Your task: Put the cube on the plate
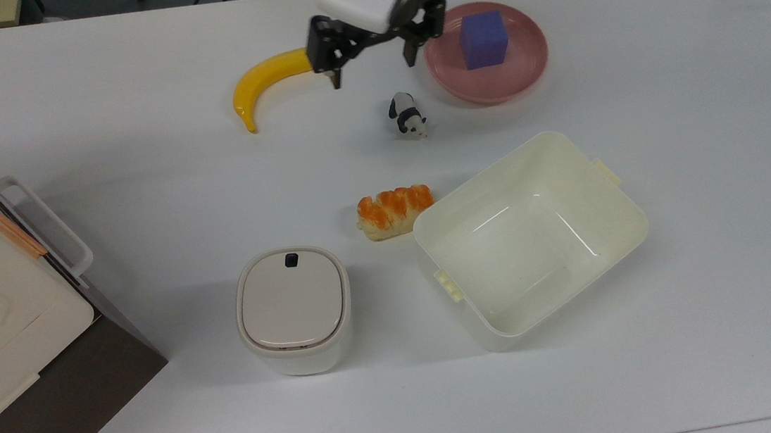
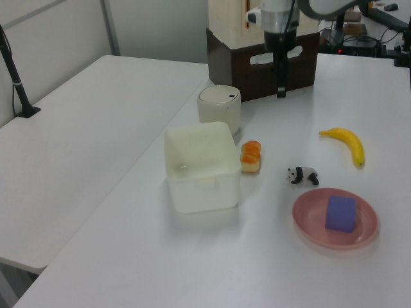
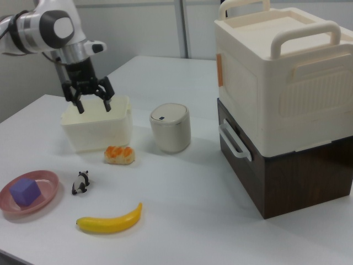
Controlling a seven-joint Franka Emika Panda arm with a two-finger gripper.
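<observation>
The large cream plastic box with handles (image 3: 281, 72) sits on a dark brown cabinet (image 3: 292, 165); neither shows any readable label or brand. The white table (image 1: 672, 182) carries everything else. The cream rectangular plastic tub (image 1: 630, 221) stands open and plays no part in this step. The white robot arm (image 3: 49, 25) hangs high over the table, and its black two-finger gripper (image 1: 370, 55) is spread wide with nothing between the fingers.

The round salmon-pink glossy plate (image 1: 527, 68) lies near the top view's upper right, and the small matte purple-blue cube (image 1: 483, 39) rests flat inside it, well within the raised rim. Judging by this, the placement looks done, so the step in hand is clearing away. Doing that well means keeping the gripper high and away from the plate so nothing nudges the cube.

The small white lidded bin (image 1: 294, 310) has a dark button but no legible writing. The yellow banana (image 1: 266, 79), the orange-glazed bread roll (image 1: 394, 211) and the tiny black-and-white panda figure (image 1: 407, 115) bear no text either.
</observation>
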